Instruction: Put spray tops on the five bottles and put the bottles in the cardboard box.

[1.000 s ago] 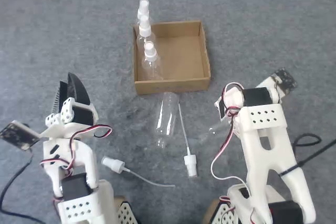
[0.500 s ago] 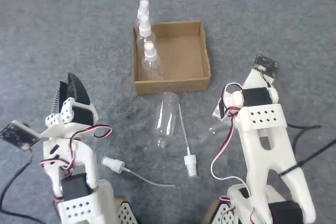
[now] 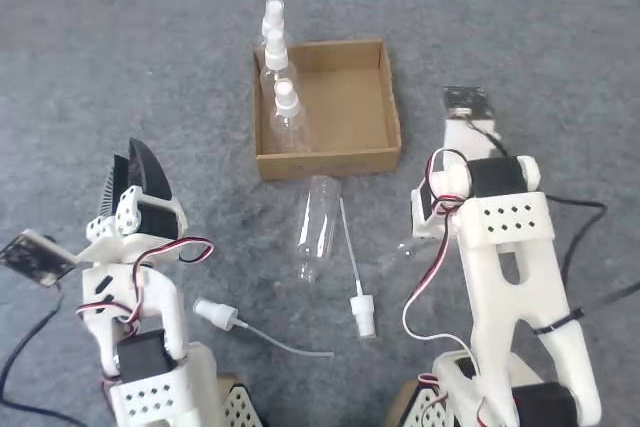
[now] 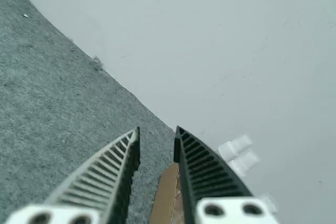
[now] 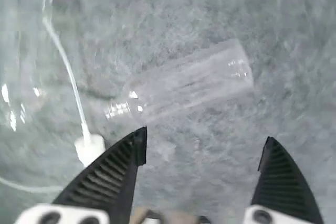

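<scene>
Right wrist view: the right claw (image 5: 205,136) is spread wide; the bottle (image 5: 181,85) lies just ahead, toward the box (image 3: 330,163), its long axis almost across the gap, nearer this arm.

— Where does the cardboard box (image 3: 345,112) sit?
— Toward the far edge of the desk (image 3: 150,67), about midway across. Three topped bottles (image 3: 288,119) stand in a row inside it, along its left wall.
— And outside it?
— An uncapped bottle (image 3: 315,227) lies just before the box's front wall, neck toward the near edge. A spray top (image 3: 361,314) lies just right of it. Another spray top (image 3: 213,311) lies farther left. A second uncapped bottle (image 3: 408,245) lies farther right.
</scene>
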{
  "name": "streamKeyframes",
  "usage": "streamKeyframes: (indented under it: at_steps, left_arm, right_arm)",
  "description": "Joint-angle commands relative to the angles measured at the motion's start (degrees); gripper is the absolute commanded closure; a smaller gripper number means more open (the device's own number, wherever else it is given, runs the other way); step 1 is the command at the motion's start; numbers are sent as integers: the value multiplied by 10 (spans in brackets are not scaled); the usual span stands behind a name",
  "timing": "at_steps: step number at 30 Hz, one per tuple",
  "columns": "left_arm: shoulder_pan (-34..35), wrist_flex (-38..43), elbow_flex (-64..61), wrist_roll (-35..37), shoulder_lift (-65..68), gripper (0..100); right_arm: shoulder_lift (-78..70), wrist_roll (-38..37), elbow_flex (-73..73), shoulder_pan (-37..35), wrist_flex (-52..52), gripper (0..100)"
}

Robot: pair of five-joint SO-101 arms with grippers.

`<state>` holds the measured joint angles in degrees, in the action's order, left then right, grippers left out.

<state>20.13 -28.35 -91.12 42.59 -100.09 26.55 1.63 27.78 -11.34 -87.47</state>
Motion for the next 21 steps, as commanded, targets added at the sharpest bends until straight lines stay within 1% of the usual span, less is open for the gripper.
streamKeyframes:
  at_steps: [1,6,10,15,21]
  left_arm:
    - [3,20,5,2,-7,899]
    - [3,20,5,2,-7,899]
    - [3,20,5,2,-7,899]
    - [3,20,5,2,-7,899]
    - [3,20,5,2,-7,899]
  right_arm:
    - [28,-103,-36,2,-7,707]
    - [28,-225,-34,2,-8,707]
    - [27,-345,-33,2,-8,707]
    - [24,-423,-33,-25,-8,705]
    - [22,-534,-11,-59,-8,704]
